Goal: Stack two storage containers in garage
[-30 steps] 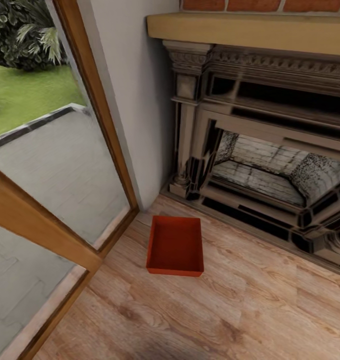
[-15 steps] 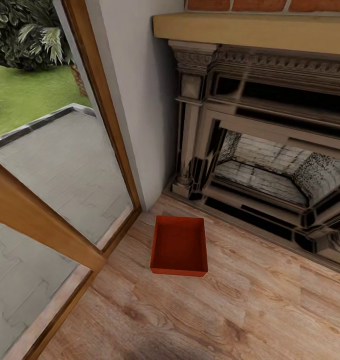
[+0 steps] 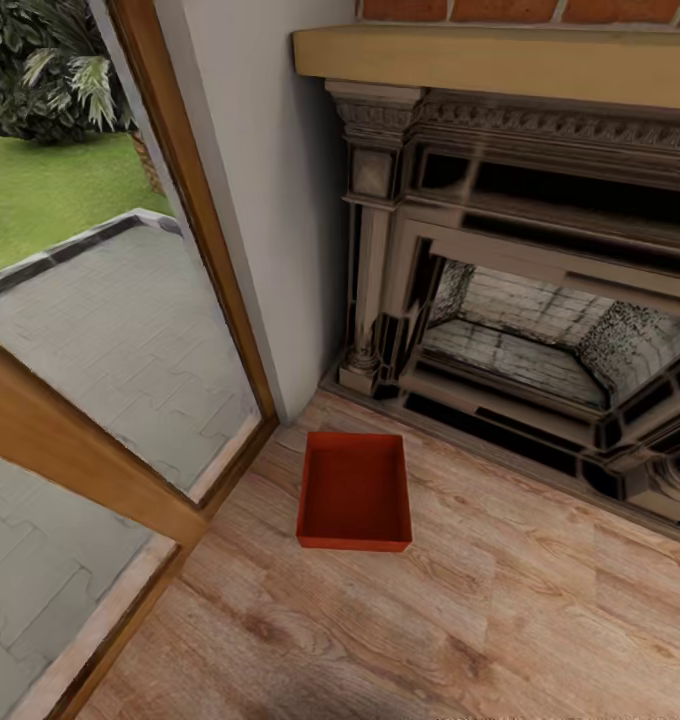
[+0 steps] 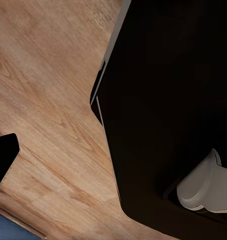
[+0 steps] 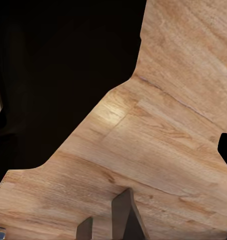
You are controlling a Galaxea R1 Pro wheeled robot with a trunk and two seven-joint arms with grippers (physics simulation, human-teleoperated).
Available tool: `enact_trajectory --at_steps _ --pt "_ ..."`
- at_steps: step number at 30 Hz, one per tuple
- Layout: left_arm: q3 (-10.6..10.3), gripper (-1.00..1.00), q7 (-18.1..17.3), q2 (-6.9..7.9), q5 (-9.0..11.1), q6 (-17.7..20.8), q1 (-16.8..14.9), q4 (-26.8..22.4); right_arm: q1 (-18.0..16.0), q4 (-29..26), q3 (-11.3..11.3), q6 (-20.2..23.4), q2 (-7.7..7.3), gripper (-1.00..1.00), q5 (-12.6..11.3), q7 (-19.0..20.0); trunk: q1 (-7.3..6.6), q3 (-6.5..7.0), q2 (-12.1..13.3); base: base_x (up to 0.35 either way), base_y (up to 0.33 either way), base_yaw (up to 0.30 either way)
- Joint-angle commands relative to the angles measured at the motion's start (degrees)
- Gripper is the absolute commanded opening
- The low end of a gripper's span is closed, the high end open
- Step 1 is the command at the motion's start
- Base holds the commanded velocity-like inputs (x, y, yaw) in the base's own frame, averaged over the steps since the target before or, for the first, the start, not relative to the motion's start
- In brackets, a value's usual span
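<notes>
One storage container [image 3: 354, 491] sits empty on the wood plank floor [image 3: 500, 610], lower centre of frame, between glass door [image 3: 90, 330] and fireplace [image 3: 540, 300]. Step: approach, pickup not begun. Hand states: both empty. Next: drive closer, lower arms to container rim.

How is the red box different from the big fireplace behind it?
The red box is small, plain and bright orange-red; the fireplace is big, dark and covered in carved trim. The box lies low on the wood floor and opens upward; the fireplace stands tall against the wall and opens toward the room. Both look empty inside, and both rest on the same plank floor.
</notes>
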Motion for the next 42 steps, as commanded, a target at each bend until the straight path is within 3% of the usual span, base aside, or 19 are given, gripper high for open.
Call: enact_trajectory --at_steps 1,17,42 --pt "0.29 1.0 0.05 0.01 0.0 -0.15 -0.01 0.02 -0.06 0.19 0.46 -0.29 0.05 1.0 -0.48 -0.08 0.01 -0.04 -0.04 0.0 0.0 -0.231" --pt "0.29 1.0 0.05 0.01 0.0 -0.15 -0.01 0.02 -0.06 0.17 0.42 -0.29 0.0 1.0 -0.52 -0.08 0.01 -0.04 -0.04 0.0 0.0 -0.197" --pt "0.29 1.0 0.14 0.78 0.0 -0.15 -0.01 0.08 -0.06 0.18 0.42 -0.21 -0.06 1.0 -0.08 -0.09 0.01 -0.04 -0.04 0.03 0.0 -0.007"
